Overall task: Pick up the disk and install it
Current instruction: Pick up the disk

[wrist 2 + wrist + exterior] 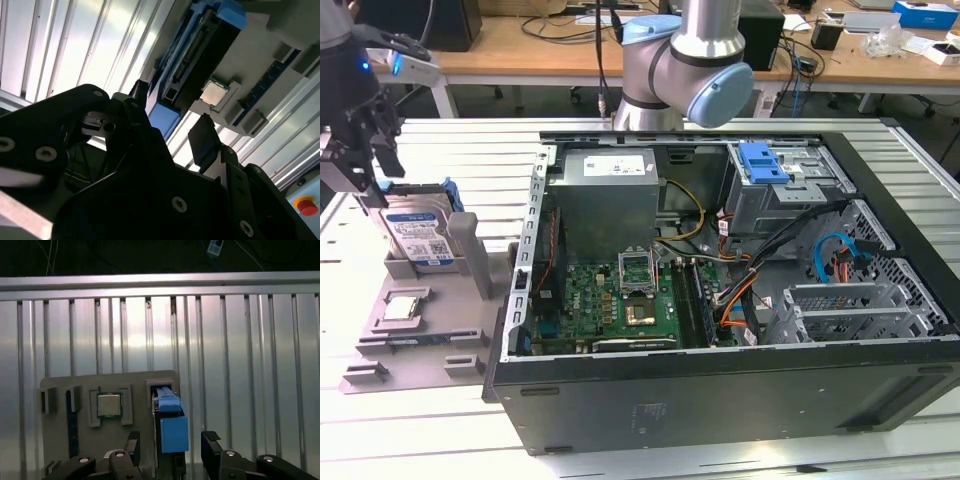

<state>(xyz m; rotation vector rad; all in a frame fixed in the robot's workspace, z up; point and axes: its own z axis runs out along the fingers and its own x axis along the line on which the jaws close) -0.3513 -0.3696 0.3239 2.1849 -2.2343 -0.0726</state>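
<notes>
The disk (pixel 418 236), a silver-grey drive with a white-and-blue label in a blue bracket, stands on edge in a slot of the grey fixture plate (pixel 430 340) at the exterior view's left. My gripper (pixel 370 172) hangs just above its upper end. In the first wrist view the gripper (pixel 171 444) is open, one black finger on each side of the disk (pixel 170 422) with a gap on both sides. The second wrist view shows the disk (pixel 200 50) beyond the open gripper (pixel 170 117).
A small square CPU chip (pixel 402 308) lies in a pocket of the same plate, beside the disk. The open computer case (pixel 720 390) fills the middle and right, with a blue-latched drive cage (pixel 765 165) at its far side. The slatted metal table (pixel 440 150) runs underneath.
</notes>
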